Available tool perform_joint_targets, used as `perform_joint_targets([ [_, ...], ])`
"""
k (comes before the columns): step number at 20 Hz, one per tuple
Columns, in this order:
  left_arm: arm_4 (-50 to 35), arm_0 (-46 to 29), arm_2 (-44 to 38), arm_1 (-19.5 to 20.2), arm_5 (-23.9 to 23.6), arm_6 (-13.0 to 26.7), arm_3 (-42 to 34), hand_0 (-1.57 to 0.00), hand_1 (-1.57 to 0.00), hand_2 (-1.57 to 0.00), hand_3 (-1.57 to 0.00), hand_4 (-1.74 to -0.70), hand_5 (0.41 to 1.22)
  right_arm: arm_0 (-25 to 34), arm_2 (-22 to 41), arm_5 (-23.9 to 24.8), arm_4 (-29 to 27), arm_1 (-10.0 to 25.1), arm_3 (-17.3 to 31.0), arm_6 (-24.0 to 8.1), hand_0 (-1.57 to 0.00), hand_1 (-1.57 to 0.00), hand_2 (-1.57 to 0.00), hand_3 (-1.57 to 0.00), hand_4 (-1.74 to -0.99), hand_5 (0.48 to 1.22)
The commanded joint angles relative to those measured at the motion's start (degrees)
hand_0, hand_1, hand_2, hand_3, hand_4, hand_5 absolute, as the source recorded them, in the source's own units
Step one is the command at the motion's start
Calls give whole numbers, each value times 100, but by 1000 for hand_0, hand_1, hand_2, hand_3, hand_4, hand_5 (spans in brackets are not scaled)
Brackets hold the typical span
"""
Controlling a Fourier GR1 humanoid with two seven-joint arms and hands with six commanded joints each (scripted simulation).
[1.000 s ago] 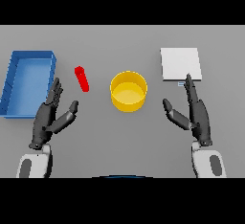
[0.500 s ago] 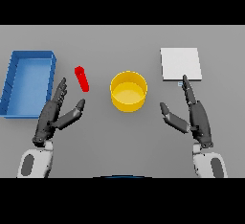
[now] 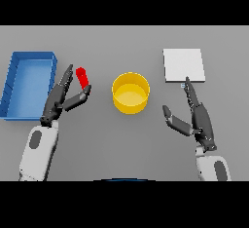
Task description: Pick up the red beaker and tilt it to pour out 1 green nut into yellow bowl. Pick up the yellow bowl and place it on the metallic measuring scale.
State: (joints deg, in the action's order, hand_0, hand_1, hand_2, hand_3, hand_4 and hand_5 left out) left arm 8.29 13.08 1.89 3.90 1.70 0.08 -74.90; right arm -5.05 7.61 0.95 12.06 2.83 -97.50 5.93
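A small red beaker (image 3: 82, 77) stands on the grey table, left of the yellow bowl (image 3: 130, 92). My left hand (image 3: 59, 101) is open, its fingers stretched up beside the beaker and its thumb just below it, not closed on it. The bowl stands upright in the middle; I see no nut in it. The metallic measuring scale (image 3: 183, 65) is a flat pale square at the back right. My right hand (image 3: 197, 116) is open below the scale, fingertips close to its near edge, to the right of the bowl.
A blue tray (image 3: 14, 78) with raised walls stands at the far left, next to my left hand.
My left hand has risen and moved right towards the red beaker. My right hand has dropped back slightly towards me and away from the scale.
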Motion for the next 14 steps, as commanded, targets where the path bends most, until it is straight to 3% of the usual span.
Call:
perform_joint_targets([
  [1,13,111,-13,-6,-6,-64,115,1,1,1,1,-1189,641,-31,1,2,30,35,-36,-11,1,1,1,1,-1222,626],
  [11,322,1183,-155,-122,-361,-165,1455,1,1,1,1,-1207,673,-32,-44,-36,-62,32,-25,-100,1,1,1,1,-1240,639],
  [14,205,1416,-312,-206,-391,-509,1852,1,1,1,1,-1246,695,-108,-60,-33,-97,31,-102,-94,1,1,1,1,-1245,642],
])
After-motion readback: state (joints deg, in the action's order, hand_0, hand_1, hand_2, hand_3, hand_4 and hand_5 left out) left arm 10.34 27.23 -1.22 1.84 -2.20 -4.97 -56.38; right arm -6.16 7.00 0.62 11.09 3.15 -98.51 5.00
